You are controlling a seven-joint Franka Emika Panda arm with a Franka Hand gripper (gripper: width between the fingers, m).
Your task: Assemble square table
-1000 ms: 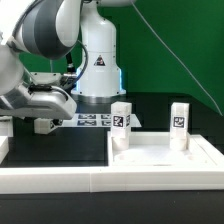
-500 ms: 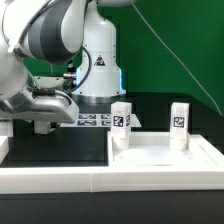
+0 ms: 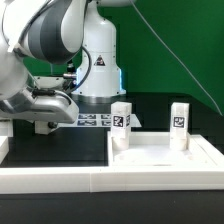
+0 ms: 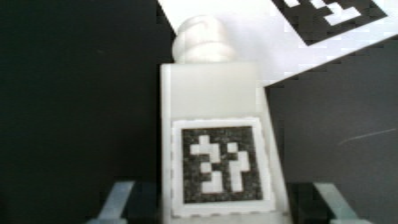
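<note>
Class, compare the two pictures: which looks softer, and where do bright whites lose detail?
Wrist view: the leg and its tag are soft and grainy, close to the lens. Exterior view: sharper, evenly lit, but the white tabletop and upright legs are bright, with little surface detail.

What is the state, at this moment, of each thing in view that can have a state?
tabletop: lying flat, with two legs on its far corners.
leg at the exterior view's left: upright on the tabletop.
leg at the exterior view's right: upright on the tabletop.
third leg: lying on the black table, tag up, gripped.
gripper: closed, one finger on each side of the third leg.
</note>
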